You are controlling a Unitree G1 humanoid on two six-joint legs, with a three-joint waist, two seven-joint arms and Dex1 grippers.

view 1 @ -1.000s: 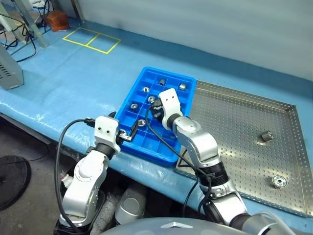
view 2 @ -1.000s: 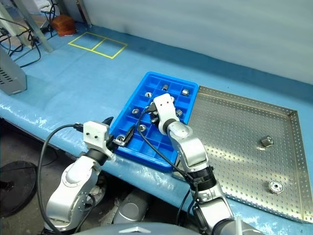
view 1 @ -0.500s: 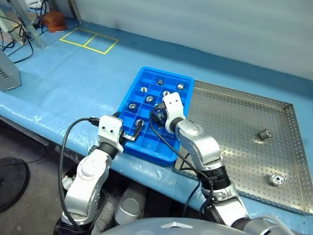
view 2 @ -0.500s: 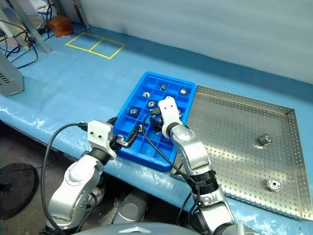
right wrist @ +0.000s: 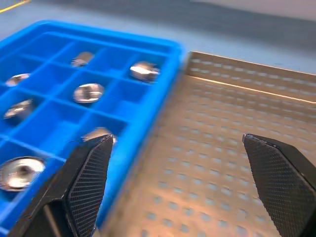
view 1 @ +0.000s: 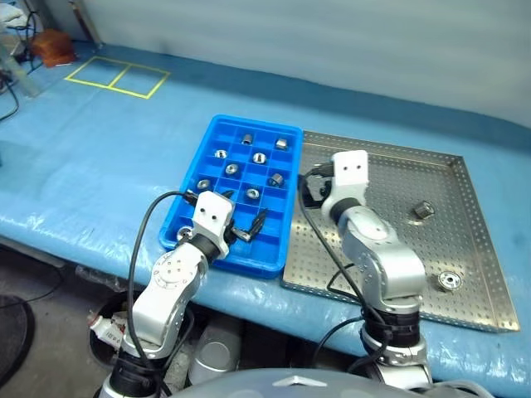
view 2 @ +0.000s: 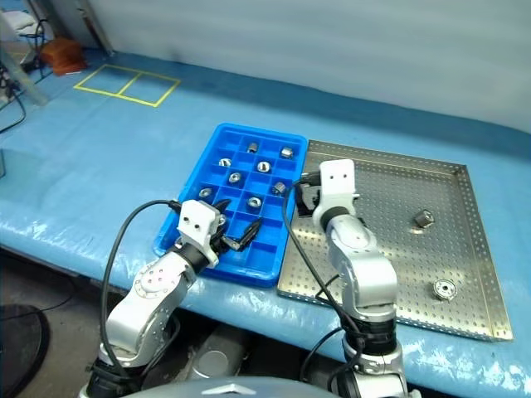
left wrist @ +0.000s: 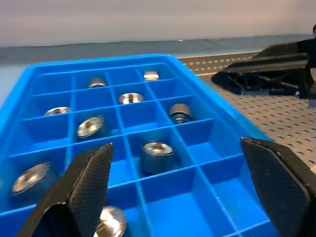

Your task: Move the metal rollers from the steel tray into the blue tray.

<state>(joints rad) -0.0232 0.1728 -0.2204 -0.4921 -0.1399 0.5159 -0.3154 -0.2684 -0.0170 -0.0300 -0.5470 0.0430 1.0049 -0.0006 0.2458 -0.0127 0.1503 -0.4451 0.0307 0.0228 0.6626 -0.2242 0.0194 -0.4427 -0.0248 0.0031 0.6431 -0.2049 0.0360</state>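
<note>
The blue tray lies left of the steel tray, their long sides touching. Several metal rollers sit in its compartments, for example one roller at the far end and another between my left fingers. On the steel tray lie two more rollers, one on its side and one near the right front corner. My left gripper hangs open over the blue tray's near end, holding nothing. Over the steel tray's left edge, beside the blue tray, my right gripper is open and empty.
Both trays rest on a table with a blue cover, whose front edge runs just below them. Yellow tape squares and a brown object lie far back left. A grey wall stands behind.
My right gripper has opened and swung right, from above the blue tray to the steel tray's left edge. My left gripper has shifted slightly right. The camera has turned.
</note>
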